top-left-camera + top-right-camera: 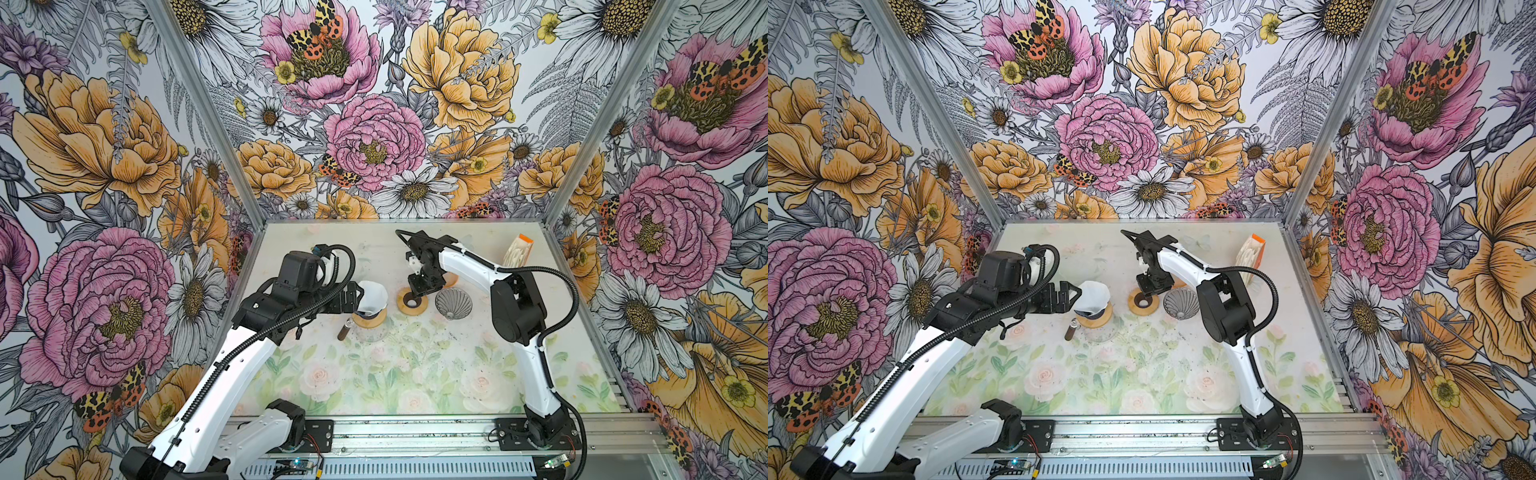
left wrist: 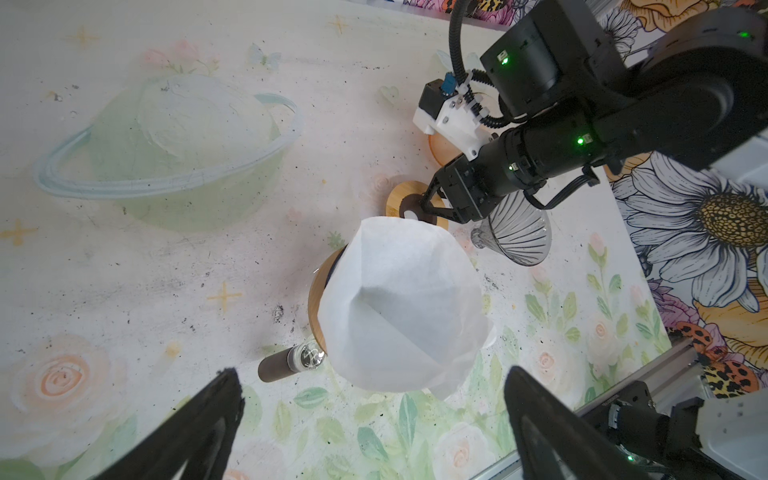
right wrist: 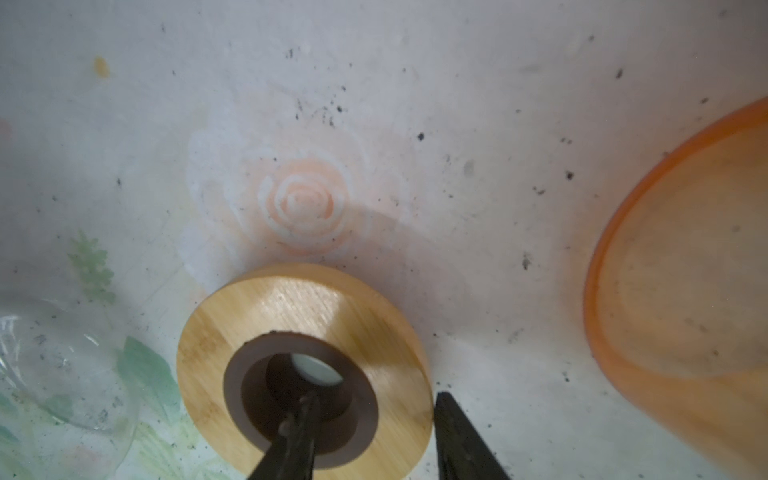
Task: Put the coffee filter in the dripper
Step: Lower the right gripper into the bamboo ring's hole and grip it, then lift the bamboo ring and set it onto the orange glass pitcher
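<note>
Left end effector (image 2: 372, 370) is wide open and empty, with a jaw on either side of the coffee filter (image 1: 372, 295) and neither touching it. The filter stands as an open cone, tip down in the wooden collar (image 2: 320, 286) on the glass carafe (image 1: 370, 334). The brown handle (image 1: 344, 332) sticks out front-left. We can see the carafe's glass under the collar.

In the middle, a loose wooden ring (image 3: 299, 299) lies flat on the desk (image 1: 415, 374). Right end effector (image 3: 374, 398) is part open, one finger down the ring's hole and the other just outside the rim. The wrist view shows a gap at the inner finger, so we read it as not clamping.

Just right of the ring, the ribbed glass dripper cone (image 1: 454, 302) lies on its side, empty. The orange lid (image 3: 685, 270) sits apart.

Our read is that the filter sits on the carafe, not in the ribbed cone, so the task isn't done.

To do it well:
- We stand the cone upright in a ring first, with the right arm steadying it.
- Left then pinches one paper wall near the top edge, lightly, without crushing the shape.
- We lift straight and lower tip-first along the cone's axis.
- We release only once the paper rests on the ribs.

Risk: the paper looks light and springy, so it may tip or cling to a finger on release.
</note>
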Controlling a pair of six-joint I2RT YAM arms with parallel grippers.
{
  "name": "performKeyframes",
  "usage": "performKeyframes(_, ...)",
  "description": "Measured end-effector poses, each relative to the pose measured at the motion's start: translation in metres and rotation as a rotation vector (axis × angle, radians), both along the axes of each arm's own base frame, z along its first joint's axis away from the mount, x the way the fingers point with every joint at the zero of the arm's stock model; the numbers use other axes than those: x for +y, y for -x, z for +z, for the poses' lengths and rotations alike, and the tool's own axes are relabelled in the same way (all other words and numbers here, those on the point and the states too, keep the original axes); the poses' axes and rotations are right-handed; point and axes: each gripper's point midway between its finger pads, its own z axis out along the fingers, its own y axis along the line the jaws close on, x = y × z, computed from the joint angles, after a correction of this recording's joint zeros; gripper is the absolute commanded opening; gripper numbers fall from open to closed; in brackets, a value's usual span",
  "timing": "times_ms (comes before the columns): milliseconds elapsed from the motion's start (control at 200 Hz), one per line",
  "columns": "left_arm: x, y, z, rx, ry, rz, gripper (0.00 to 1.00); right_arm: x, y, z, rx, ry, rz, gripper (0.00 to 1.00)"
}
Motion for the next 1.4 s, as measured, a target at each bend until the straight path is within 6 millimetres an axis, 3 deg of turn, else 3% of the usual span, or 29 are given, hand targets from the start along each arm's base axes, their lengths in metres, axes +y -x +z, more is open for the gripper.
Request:
performKeyframes(480,-0.001,0.0,0.0,-0.001,-0.002,-0.002,0.99,0.0,0.0,-0.003,-0.007,0.029,0.01,0.28)
performKeyframes(796,0.0,0.0,0.0,-0.002,-0.004,0.0,0.99,0.006,-0.006,0.006,-0.033,0.013,0.007,0.24)
performKeyframes(1031,-0.001,-0.003,0.019,-0.046,0.011,0.001,0.99,0.006,-0.006,0.009,-0.037,0.008,-0.009,0.22)
performKeyframes(1201,-0.004,-0.004,0.03,-0.072,0.016,-0.003,0.99,0.008,-0.01,0.031,-0.076,-0.02,-0.023,0.21)
performKeyframes(1401,-0.009,-0.007,0.044,-0.103,0.016,-0.011,0.99,0.008,-0.02,0.083,-0.173,-0.086,-0.06,0.21)
